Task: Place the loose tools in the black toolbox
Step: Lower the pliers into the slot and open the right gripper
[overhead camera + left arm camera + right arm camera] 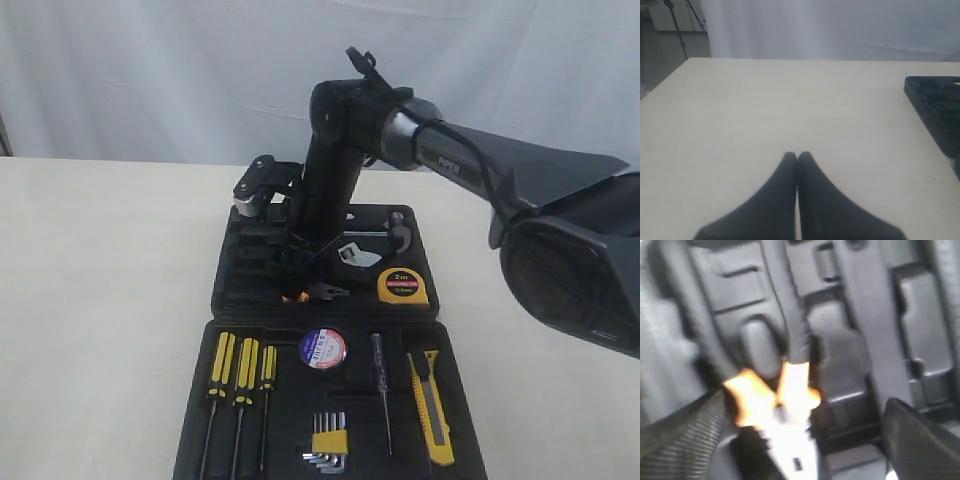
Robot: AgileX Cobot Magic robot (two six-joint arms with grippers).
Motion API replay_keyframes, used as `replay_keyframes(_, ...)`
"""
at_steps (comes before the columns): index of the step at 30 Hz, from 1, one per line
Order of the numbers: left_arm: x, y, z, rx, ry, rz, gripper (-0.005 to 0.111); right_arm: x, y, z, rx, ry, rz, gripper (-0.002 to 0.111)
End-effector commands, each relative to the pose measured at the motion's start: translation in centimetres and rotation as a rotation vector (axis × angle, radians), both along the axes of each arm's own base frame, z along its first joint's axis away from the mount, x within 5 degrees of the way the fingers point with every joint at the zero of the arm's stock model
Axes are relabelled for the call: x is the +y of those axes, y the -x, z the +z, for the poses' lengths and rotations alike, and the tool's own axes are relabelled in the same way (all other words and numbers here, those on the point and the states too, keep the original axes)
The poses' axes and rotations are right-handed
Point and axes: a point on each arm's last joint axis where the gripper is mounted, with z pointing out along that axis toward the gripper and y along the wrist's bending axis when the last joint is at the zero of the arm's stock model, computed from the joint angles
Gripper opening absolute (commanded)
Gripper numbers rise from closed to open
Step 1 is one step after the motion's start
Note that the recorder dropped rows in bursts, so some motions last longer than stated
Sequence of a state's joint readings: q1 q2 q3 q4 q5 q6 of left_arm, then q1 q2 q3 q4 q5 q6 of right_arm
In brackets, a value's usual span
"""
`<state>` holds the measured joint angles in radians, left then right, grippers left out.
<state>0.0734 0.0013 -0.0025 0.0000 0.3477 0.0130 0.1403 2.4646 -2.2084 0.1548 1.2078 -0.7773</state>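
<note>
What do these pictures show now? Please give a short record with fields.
toolbox: open on the table
half nearer camera: tape roll, utility knife
farther half: tape measure
pliers: blurred, at farther half, between right gripper fingers
right gripper: open
left gripper: shut, over the table

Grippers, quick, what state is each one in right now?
Left gripper: closed, holding nothing.
Right gripper: open, fingers wide apart on either side of the orange-handled pliers, not gripping them.
</note>
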Motion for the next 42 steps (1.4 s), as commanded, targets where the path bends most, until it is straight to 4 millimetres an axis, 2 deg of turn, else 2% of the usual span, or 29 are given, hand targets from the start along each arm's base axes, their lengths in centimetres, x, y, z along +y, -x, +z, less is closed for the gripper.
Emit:
replay_keyframes(1, 0.0, 0.0, 0.0, -0.005, 0.005, -0.003, 0.000, 0.2, 0.4, 2.8, -0.037, -0.028, -0.013, 0.080)
replay_keyframes(3, 0.0, 0.0, 0.0, -0.005, 0.005, -0.003, 0.000, 0.3, 0.1, 3.4, -0.072, -0.060, -0.088, 0.077)
replay_keyframes(4, 0.0, 0.0, 0.0, -0.005, 0.005, -0.003, 0.000, 0.3, -0.1, 3.4, -0.091, -0.074, -0.133, 0.070)
replay_keyframes(6, 0.0, 0.0, 0.0, -0.005, 0.005, -0.003, 0.000, 0.4, -0.4, 3.4, -0.111, -0.095, -0.196, 0.049)
replay_keyframes(8, 0.0, 0.0, 0.0, -0.005, 0.005, -0.003, 0.000, 0.7, -0.4, 3.5, -0.092, -0.138, -0.230, 0.021)
replay_keyframes(11, 0.0, 0.0, 0.0, -0.005, 0.005, -0.003, 0.000, 2.0, 0.1, 3.7, -0.015, -0.294, -0.255, -0.001)
replay_keyframes(14, 0.0, 0.0, 0.0, -0.005, 0.005, -0.003, 0.000, 2.6, 0.1, 3.6, 0.010, -0.370, -0.258, -0.001)
replay_keyframes(22, 0.0, 0.0, 0.0, -0.005, 0.005, -0.003, 0.000, 2.3, -0.1, 0.9, 0.096, -0.326, -0.364, -0.001)
replay_keyframes(28, 0.0, 0.0, 0.0, -0.005, 0.005, -0.003, 0.000, 2.2, 0.0, -1.4, 0.161, -0.296, -0.376, -0.001)
replay_keyframes(42, 0.0, 0.0, 0.0, -0.005, 0.005, -0.003, 0.000, 1.9, -0.1, -2.3, 0.159, -0.257, -0.374, -0.001)
